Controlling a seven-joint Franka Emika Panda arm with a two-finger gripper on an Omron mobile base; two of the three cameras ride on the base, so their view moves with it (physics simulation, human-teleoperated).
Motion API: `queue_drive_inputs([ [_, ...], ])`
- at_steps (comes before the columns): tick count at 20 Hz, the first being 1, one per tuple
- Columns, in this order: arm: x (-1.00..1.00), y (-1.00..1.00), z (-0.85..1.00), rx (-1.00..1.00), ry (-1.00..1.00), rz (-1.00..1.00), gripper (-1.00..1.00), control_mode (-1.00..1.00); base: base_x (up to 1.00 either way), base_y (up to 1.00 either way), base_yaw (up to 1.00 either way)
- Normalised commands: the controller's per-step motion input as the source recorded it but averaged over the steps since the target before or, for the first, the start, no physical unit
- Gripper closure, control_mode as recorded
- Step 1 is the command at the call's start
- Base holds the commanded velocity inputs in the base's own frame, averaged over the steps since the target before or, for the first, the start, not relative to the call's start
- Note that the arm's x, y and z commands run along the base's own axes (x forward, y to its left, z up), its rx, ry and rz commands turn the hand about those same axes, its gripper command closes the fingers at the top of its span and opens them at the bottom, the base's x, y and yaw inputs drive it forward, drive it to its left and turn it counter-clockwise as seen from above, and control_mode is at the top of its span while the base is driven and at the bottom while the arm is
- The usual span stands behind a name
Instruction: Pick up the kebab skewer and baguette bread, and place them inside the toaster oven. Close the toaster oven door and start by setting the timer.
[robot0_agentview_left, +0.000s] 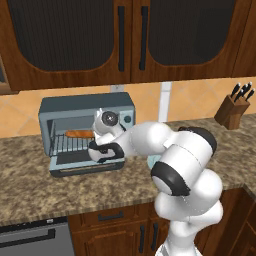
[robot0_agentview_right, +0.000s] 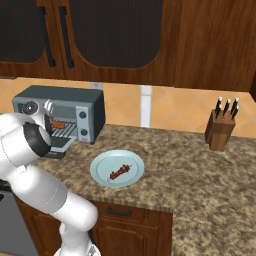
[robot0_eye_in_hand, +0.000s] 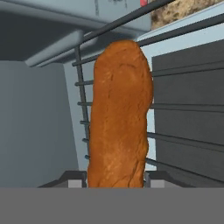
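One item, the baguette bread (robot0_eye_in_hand: 119, 118), is inside the toaster oven (robot0_agentview_left: 87, 131) w/ gripper (robot0_eye_in_hand: 116, 181) fingers clamped on it, prob. to lay it on the rack; kebab skewer (robot0_agentview_right: 119, 172) waits on plate (robot0_agentview_right: 100, 172).

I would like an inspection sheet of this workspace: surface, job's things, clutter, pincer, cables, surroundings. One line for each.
Surface: speckled stone counter, brown cabinets below.
Job's things: toaster oven at the back of the counter, toaster oven door folded down open; baguette bread inside over the wire rack; kebab skewer lying on the pale blue plate, outside the oven.
Clutter: knife block standing far to the right.
Pincer: pincer reached into the oven, shut on the baguette bread, one fingertip on each side of the loaf's near end.
Cables: nothing seen.
Surroundings: dark wooden wall cabinets above, orange tiled wall behind.
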Motion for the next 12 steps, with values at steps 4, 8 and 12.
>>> queue_drive_inputs([
  [4,0.0,0.0,-0.01,0.0,-0.03,0.0,-1.0,-1.0,0.0,0.0,0.0],
  [8,0.0,0.0,-0.01,0.0,-0.03,0.0,-1.0,-1.0,0.0,0.0,0.0],
  [12,0.0,0.02,0.0,0.0,-0.02,0.0,-1.0,-1.0,0.0,0.0,0.0],
])
